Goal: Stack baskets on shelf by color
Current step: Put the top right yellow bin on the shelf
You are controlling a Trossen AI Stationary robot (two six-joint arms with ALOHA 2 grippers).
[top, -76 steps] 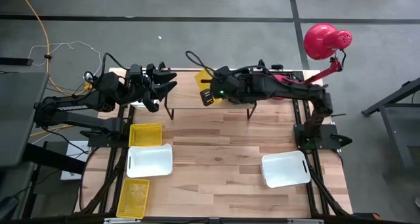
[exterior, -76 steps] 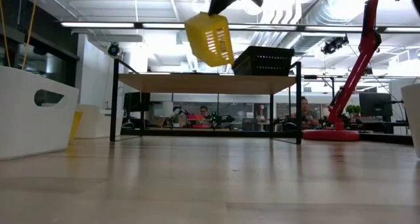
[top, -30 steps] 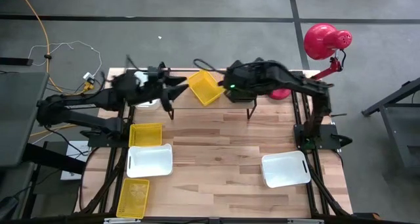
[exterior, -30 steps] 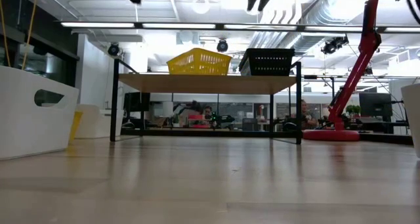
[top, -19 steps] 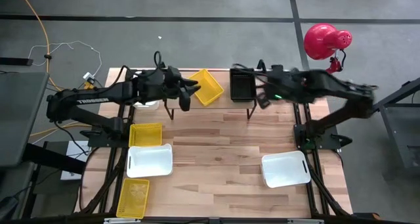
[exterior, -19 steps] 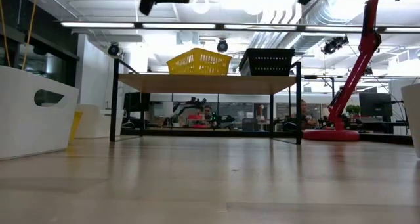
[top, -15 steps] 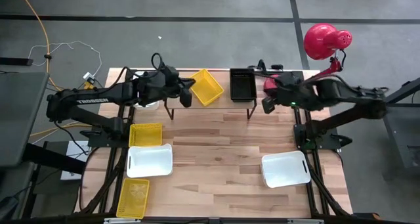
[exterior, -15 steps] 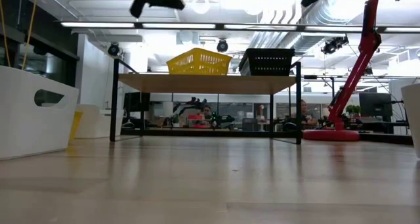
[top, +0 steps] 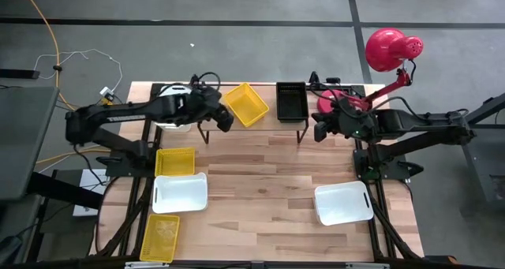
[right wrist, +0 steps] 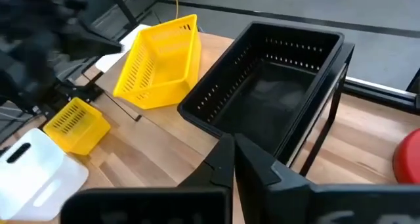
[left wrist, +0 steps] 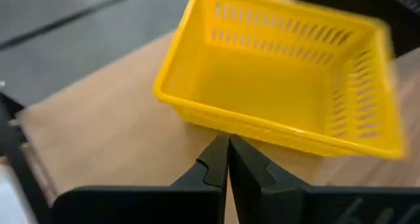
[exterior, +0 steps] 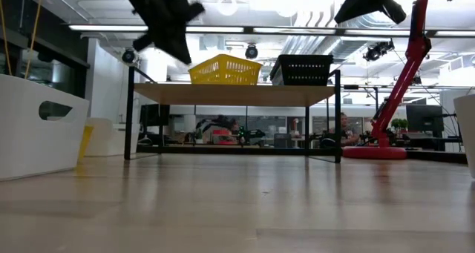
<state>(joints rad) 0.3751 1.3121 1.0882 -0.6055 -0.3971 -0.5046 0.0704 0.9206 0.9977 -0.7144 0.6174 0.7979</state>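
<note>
We are part of the way through. On the shelf [top: 260, 121] sit a yellow basket [top: 246, 104], skewed at an angle near the middle, and a black basket [top: 291, 102] just beside it toward the right end; the two look close but we cannot tell whether they touch. A white basket [top: 175, 119] shows at the shelf's left end, mostly hidden under the left arm, so we cannot say how it sits.

Left to do, as we judge it: two more yellow baskets [top: 175, 162] and [top: 160, 237] lie on the table's left side with a white basket [top: 180, 192] between them, and another white basket [top: 343, 203] lies well apart on the right. None of these is stacked yet.

Our left gripper [left wrist: 228, 163] hovers just beside the yellow basket on the shelf, its fingers pressed together and holding nothing. Our right gripper [right wrist: 234, 159] hangs off the shelf's right end, facing the black basket, fingers likewise closed on nothing.

The table [top: 268, 222] is pale wood planking on a dark frame. A red lamp [top: 391, 50] stands at the far right corner. The floor around is grey, with an orange cable [top: 52, 32] trailing on the left. From table height we see an open workshop behind the shelf, with ceiling lights, ducts and people seated far off.
</note>
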